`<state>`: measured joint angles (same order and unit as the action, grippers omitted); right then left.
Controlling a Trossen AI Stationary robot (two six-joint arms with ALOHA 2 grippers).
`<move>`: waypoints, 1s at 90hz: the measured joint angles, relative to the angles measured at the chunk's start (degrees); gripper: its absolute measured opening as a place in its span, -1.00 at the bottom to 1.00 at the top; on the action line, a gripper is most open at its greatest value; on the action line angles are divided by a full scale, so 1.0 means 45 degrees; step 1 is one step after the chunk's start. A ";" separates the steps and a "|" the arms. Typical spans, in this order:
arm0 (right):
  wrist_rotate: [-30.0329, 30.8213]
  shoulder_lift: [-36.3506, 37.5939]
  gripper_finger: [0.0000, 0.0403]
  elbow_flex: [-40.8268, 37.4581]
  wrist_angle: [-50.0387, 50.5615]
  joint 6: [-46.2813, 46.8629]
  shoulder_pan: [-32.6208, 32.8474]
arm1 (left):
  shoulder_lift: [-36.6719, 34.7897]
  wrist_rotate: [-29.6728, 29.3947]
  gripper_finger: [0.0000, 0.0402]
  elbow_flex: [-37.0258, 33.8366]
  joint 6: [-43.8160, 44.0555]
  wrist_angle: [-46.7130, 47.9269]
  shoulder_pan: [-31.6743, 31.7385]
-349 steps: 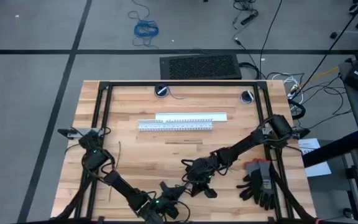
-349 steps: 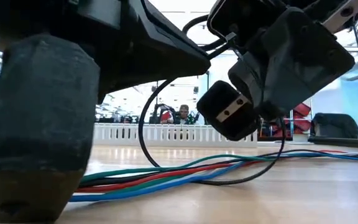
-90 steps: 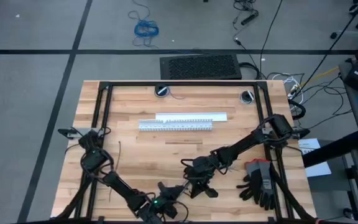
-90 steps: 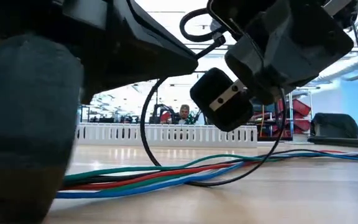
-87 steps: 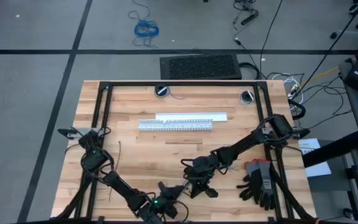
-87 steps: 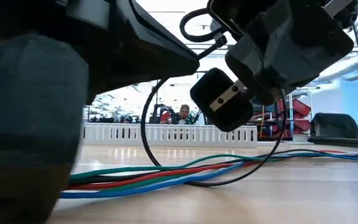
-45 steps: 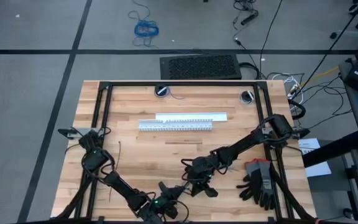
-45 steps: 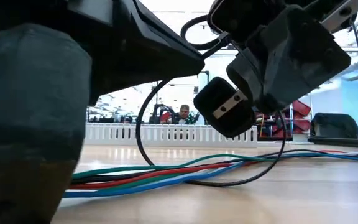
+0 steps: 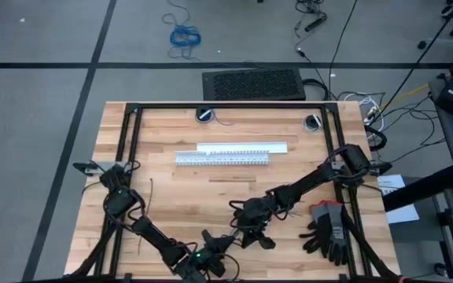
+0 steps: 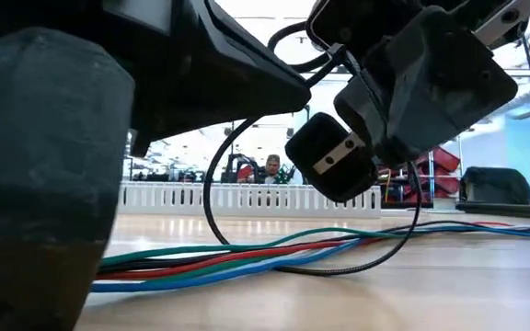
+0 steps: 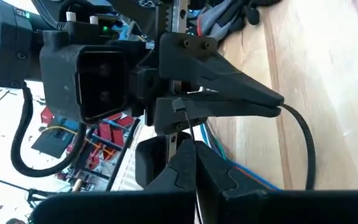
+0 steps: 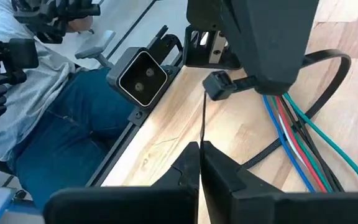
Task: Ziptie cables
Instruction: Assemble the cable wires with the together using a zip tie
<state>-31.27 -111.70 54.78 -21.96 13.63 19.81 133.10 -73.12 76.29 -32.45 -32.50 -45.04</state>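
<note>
- High view: my left gripper (image 9: 211,253) at the table's near edge is clenched on the thin black ziptie beside its head.
- The bundle of blue, green, red and white wires (image 10: 247,262) lies inside the ziptie's loop.
- My right gripper (image 9: 246,229), just right of it, pinches the tail near the ziptie head (image 12: 219,85).
- Since half a second ago, barely any shift; the loop is not yet cinched.

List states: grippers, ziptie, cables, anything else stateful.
thin black plastic ziptie, looped loosely round the cables, not cinched.
blue, red, green and white cables, lying flat on the wooden table.
left gripper, fingers shut on that ziptie.
right gripper, fingers shut on that ziptie.
spare thin dark ziptie, lying loose on the table, untouched.
</note>
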 joint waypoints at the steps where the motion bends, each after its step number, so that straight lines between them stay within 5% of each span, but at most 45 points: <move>1: 0.0001 0.0000 -1.00 0.0001 0.0000 0.0000 0.0000 | 0.0000 0.0000 -1.00 0.0000 0.0000 -0.0002 0.0000; 90: 0.0283 0.0000 -1.00 0.0000 0.0185 0.0000 0.0037 | 0.0000 0.0000 -1.00 0.0009 -0.0986 -0.0657 0.0133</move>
<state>-30.00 -111.70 54.78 -21.12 13.63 19.98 133.10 -73.12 76.33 -36.88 -35.46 -44.44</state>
